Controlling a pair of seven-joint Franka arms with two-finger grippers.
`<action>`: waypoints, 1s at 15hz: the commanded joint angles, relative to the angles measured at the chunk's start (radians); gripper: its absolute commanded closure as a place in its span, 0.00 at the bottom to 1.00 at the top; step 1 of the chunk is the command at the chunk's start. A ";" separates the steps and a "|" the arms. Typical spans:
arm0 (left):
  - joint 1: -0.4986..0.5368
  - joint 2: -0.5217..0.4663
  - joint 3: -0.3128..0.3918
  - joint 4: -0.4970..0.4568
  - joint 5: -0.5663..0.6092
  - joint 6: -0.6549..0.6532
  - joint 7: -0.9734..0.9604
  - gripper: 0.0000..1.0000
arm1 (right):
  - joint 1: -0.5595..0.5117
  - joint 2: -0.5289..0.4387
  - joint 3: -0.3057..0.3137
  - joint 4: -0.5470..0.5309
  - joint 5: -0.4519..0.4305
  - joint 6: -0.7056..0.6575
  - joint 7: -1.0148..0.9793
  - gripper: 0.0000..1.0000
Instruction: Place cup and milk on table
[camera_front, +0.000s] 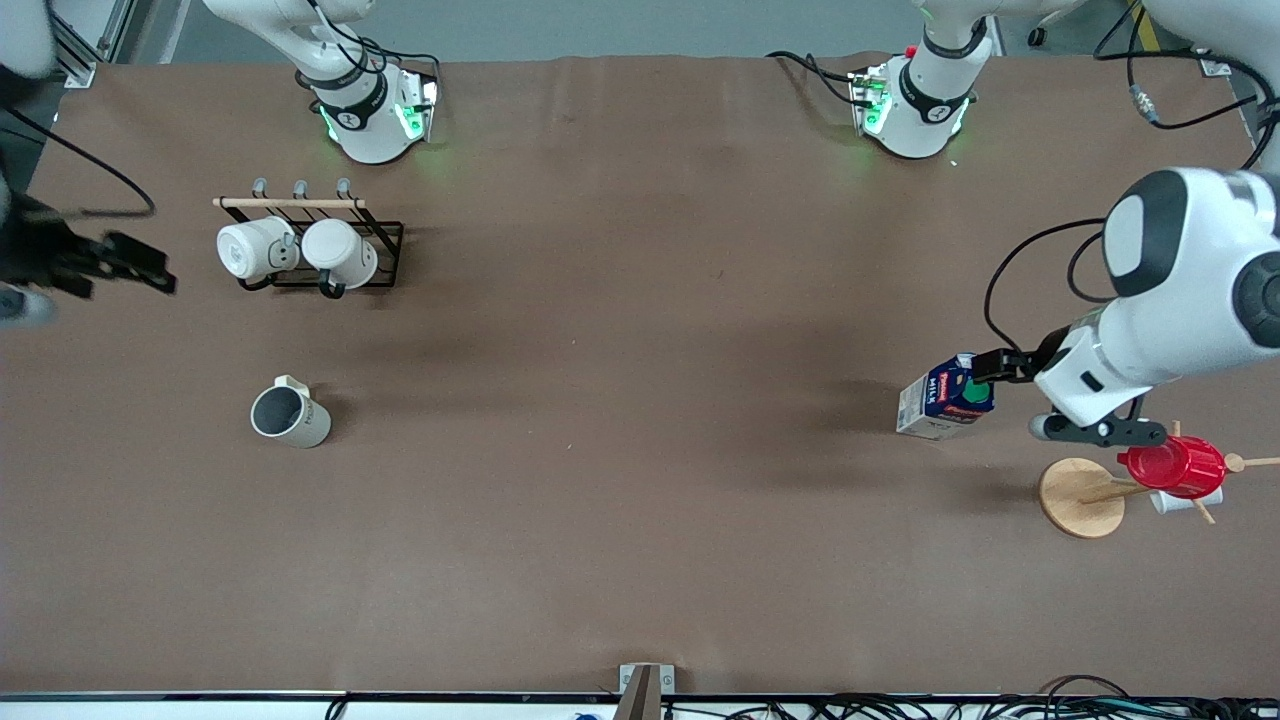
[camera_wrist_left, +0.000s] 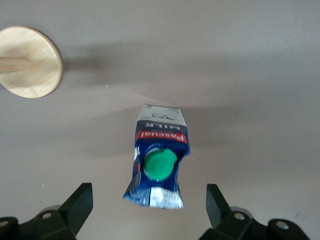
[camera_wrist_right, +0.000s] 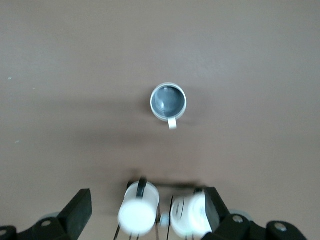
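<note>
Milk (camera_front: 944, 399) stands on the table (camera_front: 640, 480) toward the left arm's end, near the wooden mug tree (camera_front: 1082, 497). In the front view the left gripper (camera_front: 992, 372) sits right at the carton's top by the green cap (camera_front: 971, 398), and contact is hard to judge there. The left wrist view settles it: both fingers (camera_wrist_left: 76, 207) are spread wide with the carton (camera_wrist_left: 159, 159) between them, clear of either pad, so nothing is held. The carton top looks crumpled.

Cup (camera_front: 290, 412) is upright on the table toward the right arm's end, nearer the front camera than the black wire mug rack (camera_front: 310, 245), well apart from it. Its handle is small, only a nub showing at the rim in front view.

Right gripper (camera_front: 120, 262) is at the frame edge over the table's end, beside the rack; the arm is mostly cut off and blurred. In the right wrist view the fingers (camera_wrist_right: 77, 210) are wide apart and empty, with the cup (camera_wrist_right: 168, 102) far off (grey inside visible). The two white mugs (camera_wrist_right: 138, 210) on the rack are blurred and partly hidden by a fingertip.

Red cup (camera_front: 1172, 465) hangs on the mug tree, partly covered by the left arm; a white item under it is too hidden to identify.
</note>
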 joint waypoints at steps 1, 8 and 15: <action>-0.005 0.011 -0.003 -0.045 0.021 0.043 0.016 0.00 | -0.006 0.054 -0.003 -0.150 -0.004 0.211 -0.111 0.00; 0.000 0.008 -0.003 -0.128 0.021 0.071 0.038 0.05 | -0.057 0.280 -0.008 -0.213 -0.014 0.541 -0.344 0.00; -0.003 0.015 -0.003 -0.137 0.021 0.077 0.038 0.44 | -0.049 0.326 -0.008 -0.320 -0.015 0.704 -0.400 0.10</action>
